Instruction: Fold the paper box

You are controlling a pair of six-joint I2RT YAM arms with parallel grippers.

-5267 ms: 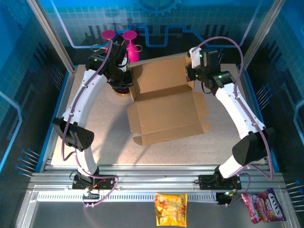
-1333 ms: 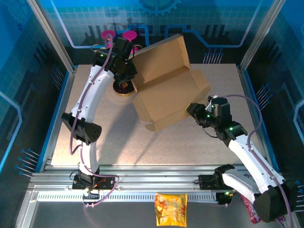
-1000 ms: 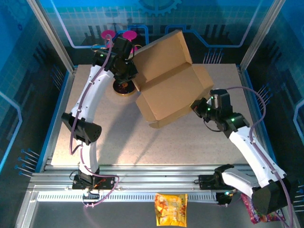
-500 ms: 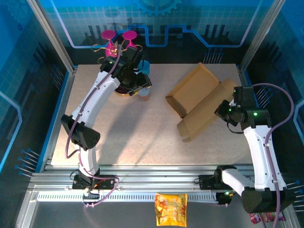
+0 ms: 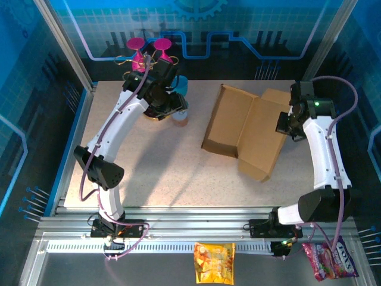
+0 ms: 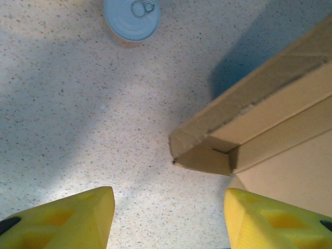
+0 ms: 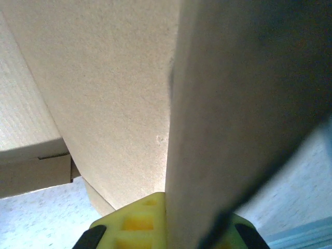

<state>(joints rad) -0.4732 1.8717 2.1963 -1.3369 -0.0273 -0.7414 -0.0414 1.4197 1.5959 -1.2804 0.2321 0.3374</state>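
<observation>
The fold is only part done, as I read it: the paper box (image 5: pixel 244 134) lies on the table (image 5: pixel 149 173) out toward 3 o'clock, a half-formed shell with one panel lying low and its neighbour tipped up along the crease between them, walls and flaps not yet locked. The step in hand looks like repositioning and steadying the sheet so a wall can be raised.

The right tool (image 5: pixel 284 125) is clamped on the box's edge at the 3 o'clock side. In the right wrist view the cardboard panel runs straight down between its yellow fingers (image 7: pixel 129 223), so the grip is on a single thickness of board. That arm stands tall from its base at 5 o'clock, forearm running up the table's right margin and the wrist turned in toward the box.

The left tool (image 5: pixel 175 110) hangs at about 11 o'clock, well apart from the box and above a small ring-pull can (image 6: pixel 130 18). Its fingers are spread with nothing between them, and its wrist camera looks down on bare table with a box corner at 3 o'clock of that view. The arm arcs long from its base at 7 o'clock.

Next, I'd judge, the left tool needs to come across toward 3 o'clock, clear of the can, and press or pinch the loose side while the right one holds
</observation>
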